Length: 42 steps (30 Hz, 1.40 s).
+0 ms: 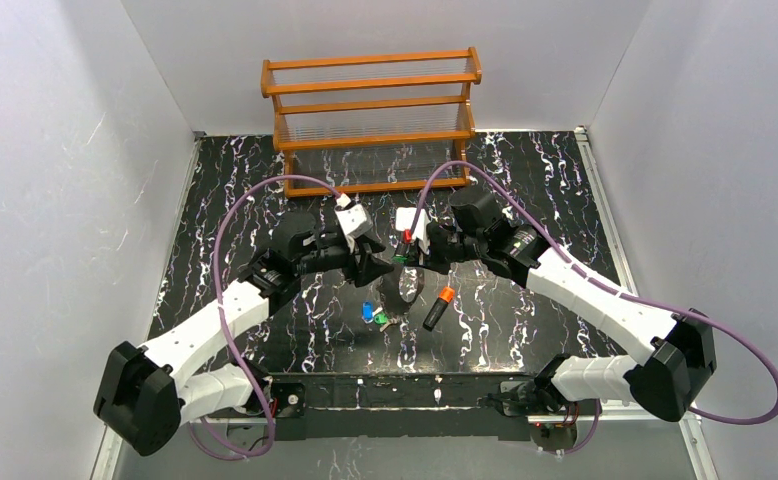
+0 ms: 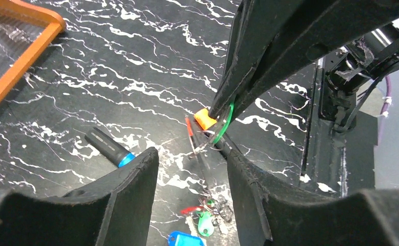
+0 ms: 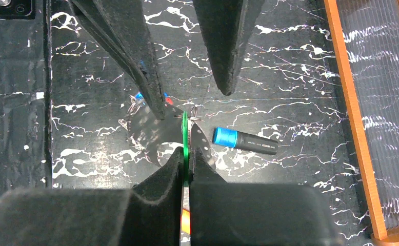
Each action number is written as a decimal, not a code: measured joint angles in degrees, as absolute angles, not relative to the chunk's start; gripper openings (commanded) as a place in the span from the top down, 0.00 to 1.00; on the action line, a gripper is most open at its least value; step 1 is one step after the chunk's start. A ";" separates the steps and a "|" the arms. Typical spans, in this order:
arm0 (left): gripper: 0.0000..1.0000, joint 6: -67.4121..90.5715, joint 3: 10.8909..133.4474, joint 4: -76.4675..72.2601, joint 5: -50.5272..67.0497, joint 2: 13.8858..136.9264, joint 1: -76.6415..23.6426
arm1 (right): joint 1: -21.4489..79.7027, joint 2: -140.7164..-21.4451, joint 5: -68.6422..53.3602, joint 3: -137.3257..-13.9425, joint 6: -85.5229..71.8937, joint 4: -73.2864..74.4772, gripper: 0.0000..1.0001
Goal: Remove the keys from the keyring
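Right gripper (image 3: pixel 186 154) clamped on green plastic-headed key (image 3: pixel 184 128) beside pale wide-banded keyring (image 3: pixel 146 128). Left gripper (image 2: pixel 192 154) spread wide, midway between side edges.

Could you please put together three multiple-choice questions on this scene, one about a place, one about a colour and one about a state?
1. Where does the orange-capped marker lie?
A) in a bowl
B) on the table, right of the loose blue key
C) hanging from a hook

2. What colour is the thing that the right gripper pinches?
A) blue
B) red
C) green

3. How does the left gripper stand?
A) open
B) shut on a marker
C) shut on the blue key

Answers:
1 B: the top view shows it lying flat on the table, to the right of the blue key.
2 C: the right wrist view shows a green key, edge-on, between the closed fingers.
3 A: its fingers stand wide apart in the left wrist view.
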State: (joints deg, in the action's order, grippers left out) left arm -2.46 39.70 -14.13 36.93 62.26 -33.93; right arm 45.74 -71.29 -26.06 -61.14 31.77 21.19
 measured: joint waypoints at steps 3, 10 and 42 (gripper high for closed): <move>0.50 -4.64 40.71 -13.80 37.21 63.24 -33.95 | 45.74 -71.31 -26.09 -61.47 31.73 21.34 0.99; 0.52 -11.51 40.88 -11.62 38.50 63.09 -33.98 | 45.74 -71.29 -26.15 -61.73 31.75 21.80 0.99; 1.00 -16.51 44.10 -8.25 48.07 67.57 -33.98 | 45.74 -70.46 -25.19 -61.71 31.90 23.07 0.99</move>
